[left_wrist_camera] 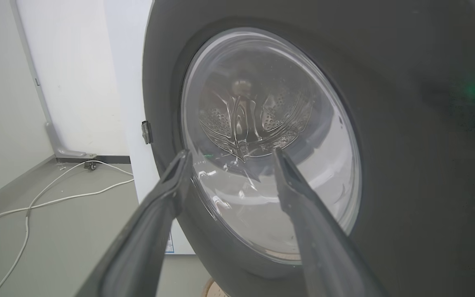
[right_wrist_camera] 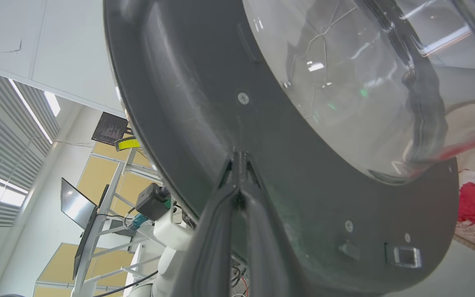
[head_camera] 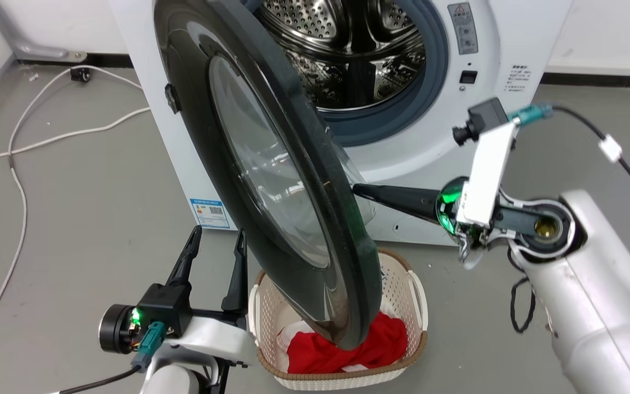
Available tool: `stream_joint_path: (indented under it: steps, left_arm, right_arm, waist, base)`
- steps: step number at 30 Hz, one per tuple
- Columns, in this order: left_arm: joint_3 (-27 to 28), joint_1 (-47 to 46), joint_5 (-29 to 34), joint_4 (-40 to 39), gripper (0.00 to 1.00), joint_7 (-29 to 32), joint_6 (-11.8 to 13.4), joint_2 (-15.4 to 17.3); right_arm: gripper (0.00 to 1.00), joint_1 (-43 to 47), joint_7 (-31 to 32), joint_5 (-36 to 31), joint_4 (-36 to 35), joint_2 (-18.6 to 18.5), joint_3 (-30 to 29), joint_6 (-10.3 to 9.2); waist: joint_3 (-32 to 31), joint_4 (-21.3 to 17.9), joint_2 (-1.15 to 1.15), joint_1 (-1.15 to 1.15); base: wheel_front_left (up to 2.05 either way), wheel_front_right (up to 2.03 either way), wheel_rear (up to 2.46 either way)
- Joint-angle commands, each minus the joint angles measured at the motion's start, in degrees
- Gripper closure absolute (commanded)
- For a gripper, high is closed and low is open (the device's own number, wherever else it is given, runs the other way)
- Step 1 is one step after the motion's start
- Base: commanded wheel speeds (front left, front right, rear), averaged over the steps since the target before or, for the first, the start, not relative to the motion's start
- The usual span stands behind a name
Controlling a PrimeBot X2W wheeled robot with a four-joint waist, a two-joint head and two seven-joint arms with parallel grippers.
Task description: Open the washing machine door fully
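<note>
The washing machine door (head_camera: 271, 180), a big glossy black disc with a clear glass centre (head_camera: 260, 164), stands partly swung out from the washer towards me, hinged on its left. My right gripper (head_camera: 359, 190) is shut, and its tips (right_wrist_camera: 239, 153) rest against the door's dark inner face (right_wrist_camera: 204, 103) beside the glass bowl (right_wrist_camera: 344, 82). My left gripper (head_camera: 218, 232) is open at the lower left, just outside the door's outer face. In the left wrist view its fingers (left_wrist_camera: 232, 153) point at the glass of the door (left_wrist_camera: 406, 165) with nothing between them.
The steel drum (head_camera: 348, 49) shows through the open mouth of the white washer (head_camera: 512, 33). A white laundry basket (head_camera: 410, 295) with red cloth (head_camera: 348, 350) stands on the floor under the door's lower edge. White cables (head_camera: 19, 164) run over the grey floor at left.
</note>
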Motion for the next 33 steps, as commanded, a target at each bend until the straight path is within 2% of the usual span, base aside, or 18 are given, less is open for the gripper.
stream_joint_path:
  steps: [1,5,8,11,21,22,23,25,29,33]
  left_arm:
    - [0.2,0.9,-0.3,0.0,0.0,-0.1,0.2,0.0]
    - [0.2,1.5,-0.4,-0.2,0.0,-0.1,0.4,0.0]
    - [0.6,2.3,-0.5,-0.4,0.0,-0.1,0.6,0.0]
    - [1.3,2.6,-0.5,-0.6,0.0,-0.1,0.8,0.0]
    - [3.9,3.9,0.0,-0.8,0.0,-0.1,0.7,0.0]
    - [3.9,4.0,0.0,-0.8,0.0,-0.1,0.8,0.0]
    - [3.9,4.1,-0.1,-0.8,0.0,-0.1,1.0,0.0]
    - [4.0,4.2,-0.3,-0.9,0.0,-0.1,1.2,0.0]
    - [4.1,4.3,-0.6,-0.8,0.0,-0.1,1.4,0.0]
    - [4.2,4.3,-0.5,-0.8,0.0,-0.1,1.4,0.0]
  right_arm:
    - [1.0,1.9,-1.3,0.0,-0.4,0.1,-0.6,0.12]
    - [1.0,5.4,-9.3,-1.4,-0.4,0.0,-4.5,0.13]
    - [1.0,8.5,-19.9,-2.6,1.2,0.9,-9.9,0.08]
    - [1.0,11.7,-27.8,-3.3,1.8,1.7,-14.1,0.08]
    - [1.0,27.4,-43.2,-2.5,-4.9,3.2,-24.5,0.07]
    - [0.95,29.2,-44.7,-2.7,-5.9,3.4,-25.3,0.07]
    - [0.6,31.0,-45.9,-3.0,-6.8,3.7,-25.8,0.07]
    - [0.0,33.9,-48.6,-5.4,-8.8,3.9,-25.9,0.07]
    - [0.0,38.1,-55.6,-16.2,-11.5,2.7,-24.5,0.08]
    - [0.0,39.9,-62.4,-34.5,-13.3,1.5,-23.9,0.07]
  waist:
    - [-0.5,0.0,0.0,0.01]
    - [-1.4,-0.2,0.0,0.01]
    - [-1.9,-0.5,0.0,0.01]
    - [-2.4,-1.3,0.0,0.01]
    - [-3.1,-3.9,0.0,0.01]
    - [-3.2,-4.1,0.0,0.01]
    - [-3.2,-4.3,0.0,0.01]
    - [-3.3,-4.7,0.0,0.01]
    - [-3.4,-5.2,0.0,0.01]
    - [-3.4,-5.6,0.0,0.01]
  base:
    - [0.0,0.0,0.0]
    - [0.0,0.0,0.0]
    - [0.0,0.0,0.0]
    - [0.0,0.0,0.0]
    - [0.0,0.0,0.0]
    - [0.0,0.0,0.0]
    - [0.0,0.0,0.0]
    - [0.0,0.0,0.0]
    - [0.0,0.0,0.0]
    - [0.0,0.0,0.0]
